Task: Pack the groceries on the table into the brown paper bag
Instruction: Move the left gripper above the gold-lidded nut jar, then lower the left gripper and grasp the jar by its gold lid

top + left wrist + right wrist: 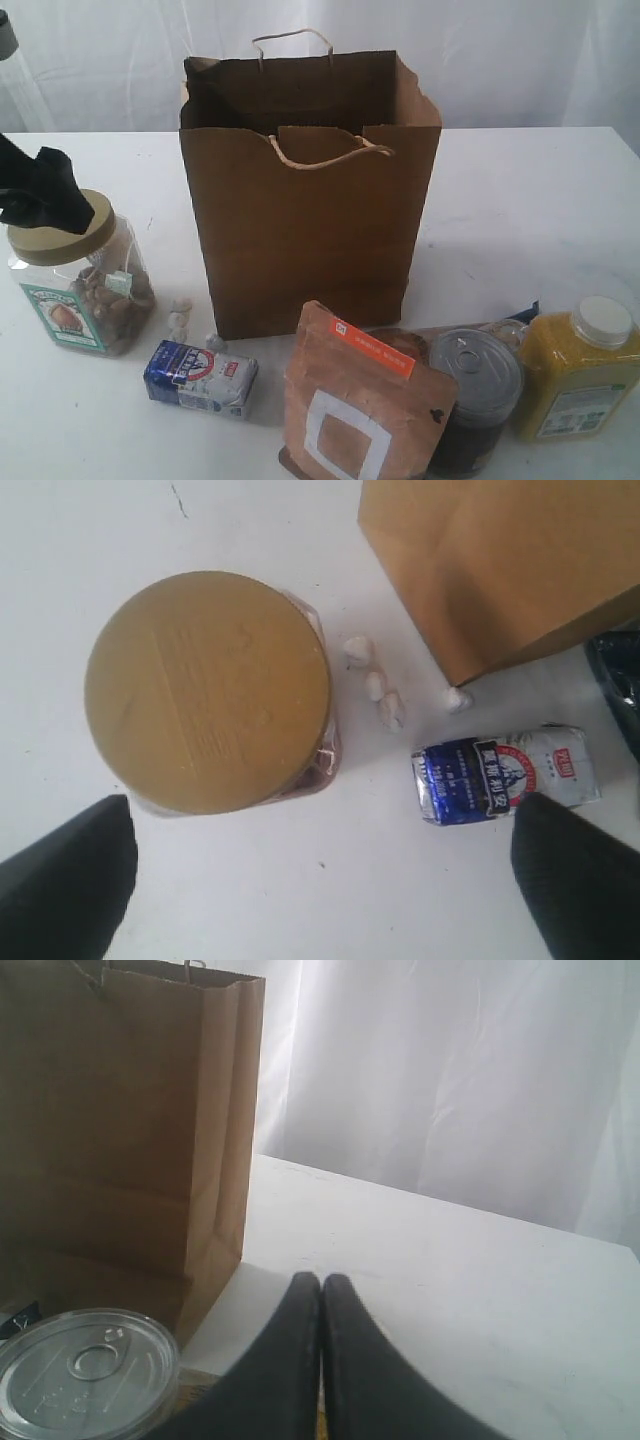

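The brown paper bag (310, 190) (500, 560) (120, 1130) stands open and upright at the middle of the table (520, 200). The clear nut jar (85, 285) with its gold lid (207, 690) stands at the left. My left gripper (45, 195) (322, 880) hovers over that lid, open wide, holding nothing. In front lie the small blue-white packet (200, 377) (505, 777), the brown pouch (360, 400), the tin can (475, 395) (85, 1370) and the yellow jar (580, 370). A blue end of the spaghetti pack (525, 312) peeks out behind the can. My right gripper (320, 1285) is shut and empty beside the can.
Small white crumbs (180, 318) (375, 685) lie between the nut jar and the bag's corner. A white curtain (450, 1080) hangs behind the table. Bare tabletop stretches to the right of the bag (450, 1290).
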`<state>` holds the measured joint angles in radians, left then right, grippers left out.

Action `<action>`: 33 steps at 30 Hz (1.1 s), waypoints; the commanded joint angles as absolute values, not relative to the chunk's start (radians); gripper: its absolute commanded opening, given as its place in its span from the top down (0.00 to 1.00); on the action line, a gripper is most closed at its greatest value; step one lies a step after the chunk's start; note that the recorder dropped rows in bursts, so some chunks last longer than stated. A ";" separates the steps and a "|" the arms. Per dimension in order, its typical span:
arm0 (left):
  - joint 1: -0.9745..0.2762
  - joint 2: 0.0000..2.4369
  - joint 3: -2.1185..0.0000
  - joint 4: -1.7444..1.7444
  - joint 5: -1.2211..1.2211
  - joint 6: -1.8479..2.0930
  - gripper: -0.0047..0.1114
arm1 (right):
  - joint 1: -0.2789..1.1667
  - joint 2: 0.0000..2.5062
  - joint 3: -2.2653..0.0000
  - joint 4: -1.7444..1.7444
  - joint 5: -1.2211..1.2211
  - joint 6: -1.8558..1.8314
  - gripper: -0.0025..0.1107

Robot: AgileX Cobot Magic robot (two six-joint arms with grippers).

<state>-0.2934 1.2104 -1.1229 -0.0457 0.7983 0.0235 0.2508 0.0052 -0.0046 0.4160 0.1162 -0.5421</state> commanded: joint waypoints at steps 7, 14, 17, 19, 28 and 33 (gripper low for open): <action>-0.291 1.280 -1.206 0.016 0.793 0.032 0.05 | 0.248 0.000 0.000 0.414 0.111 -0.545 0.98; -0.291 1.332 -1.230 0.028 0.796 0.072 0.05 | 0.248 0.000 0.000 0.414 0.111 -0.545 0.98; -0.291 1.346 -1.230 0.059 0.783 0.064 0.05 | 0.248 0.000 0.000 0.414 0.111 -0.545 0.98; -0.291 1.358 -1.232 0.070 0.775 0.053 0.05 | 0.248 0.000 0.000 0.414 0.111 -0.545 0.98; -0.291 1.405 -1.232 0.091 0.749 0.019 0.05 | 0.248 0.000 0.000 0.414 0.111 -0.545 0.98; -0.291 1.429 -1.234 0.098 0.742 0.000 0.05 | 0.248 0.000 0.000 0.414 0.111 -0.545 0.98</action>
<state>-0.2934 1.4162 -1.2280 0.0970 0.7406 0.0207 0.2508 0.0052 -0.0046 0.4160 0.1162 -0.5421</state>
